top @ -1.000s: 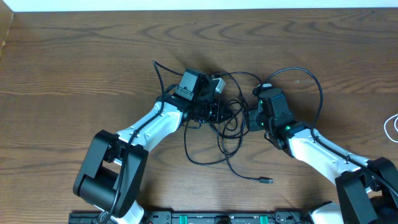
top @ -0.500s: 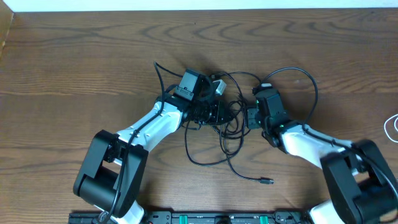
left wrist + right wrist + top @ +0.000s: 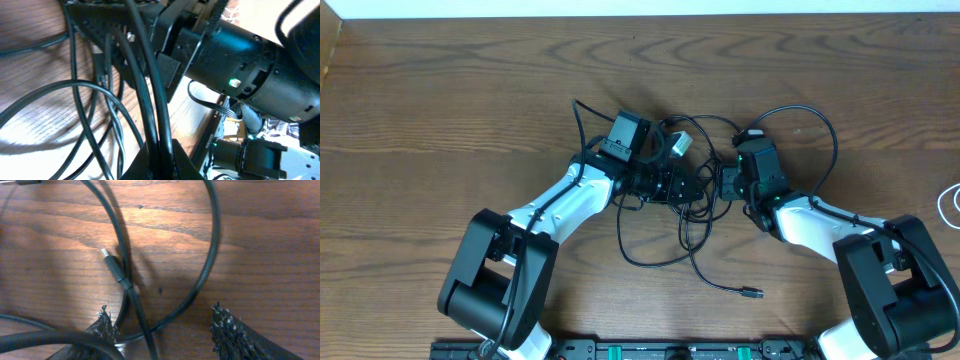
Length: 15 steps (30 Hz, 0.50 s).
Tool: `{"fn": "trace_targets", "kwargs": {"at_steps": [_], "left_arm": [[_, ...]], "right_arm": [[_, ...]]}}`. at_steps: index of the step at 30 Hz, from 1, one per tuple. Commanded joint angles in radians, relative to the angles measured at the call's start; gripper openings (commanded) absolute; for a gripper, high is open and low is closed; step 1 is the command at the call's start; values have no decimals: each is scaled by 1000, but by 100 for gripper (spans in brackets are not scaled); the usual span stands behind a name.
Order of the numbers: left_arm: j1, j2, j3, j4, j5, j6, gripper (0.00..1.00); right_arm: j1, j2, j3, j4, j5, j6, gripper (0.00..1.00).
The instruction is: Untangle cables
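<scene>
- Since a second ago, the right hand point(image 3: 725, 184) has lowered toward the worktop and its fingers have spread. The white plug end point(image 3: 680, 143) has slid slightly down and right.
- The left hand point(image 3: 678, 185) is pressed together on the black cables point(image 3: 692, 225). In its wrist view, at least two strands run side by side into the closed fingers point(image 3: 172, 159).
- The tangle lies mid-worktop point(image 3: 440, 120) between the two hands. A loose tail ends in a free plug point(image 3: 751, 293) nearer the robot's base.
- The right hand point(image 3: 162, 322) hovers spread over a curve of cable, with a small plug point(image 3: 112, 265) lying across it. It grips nothing.
- Risk: the left hand pinches several strands together, so any pull from either side would likely cinch the knot instead of loosening it.
- Risk: if the right hand closes where it is, it could catch both the curve and the plugged strand and lock two cords together.
- Risk: the plugs could snag when drawn through a loop.
- Risk: the hands are very near each other, so a careless reach could knock them together.
</scene>
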Motion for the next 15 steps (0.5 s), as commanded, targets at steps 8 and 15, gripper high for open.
{"fn": "trace_targets", "kwargs": {"at_steps": [8, 15], "left_arm": [[-1, 4, 5, 128, 120, 26, 8], [-1, 4, 5, 129, 113, 25, 8]], "right_arm": [[-28, -33, -6, -69, -315, -136, 55], [-118, -118, -6, -116, -573, -136, 54]]}}
